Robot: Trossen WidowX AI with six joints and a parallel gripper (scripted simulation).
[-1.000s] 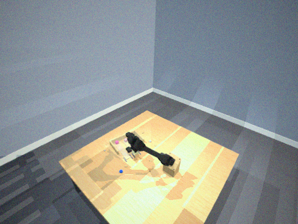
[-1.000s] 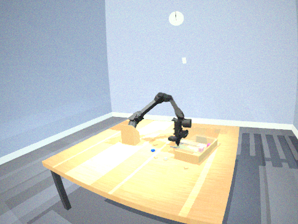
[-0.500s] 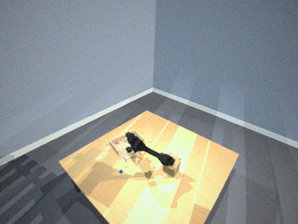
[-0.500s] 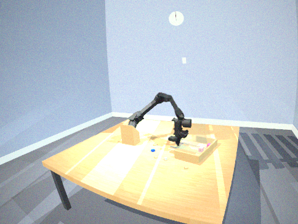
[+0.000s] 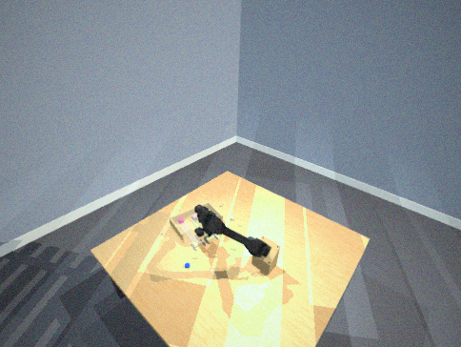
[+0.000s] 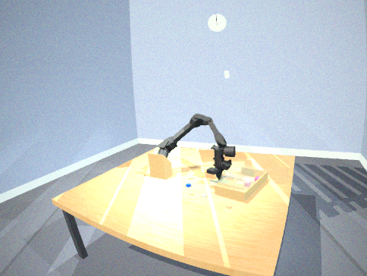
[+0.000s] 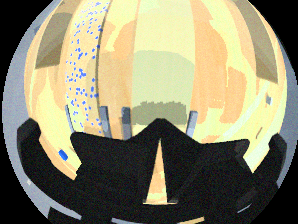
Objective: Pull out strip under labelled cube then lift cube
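In the exterior view, the wooden block point(image 5: 263, 263) point(image 6: 160, 167) stands left; a blue piece point(image 5: 187, 265) point(image 6: 188, 185) point(image 7: 63, 154) lies nearer; the closed gripper point(image 5: 208, 239) point(image 6: 219, 177) point(image 7: 160, 123) points down by the tray's point(image 5: 177, 230) point(image 6: 230, 192) left end; rightward inside are a pale pink cube point(image 5: 194, 216) point(image 6: 247, 183) and, farther, a magenta cube point(image 5: 180, 220) point(image 6: 257, 178); which is labelled cannot be told.

blue-grey walls point(image 5: 119, 86) point(image 6: 246, 106) | dark plank floor point(image 5: 405, 257) point(image 6: 322, 235) | pale skirting | round wall clock point(image 6: 217, 23) | sunlit wooden table point(image 5: 333, 253) point(image 6: 152, 212)
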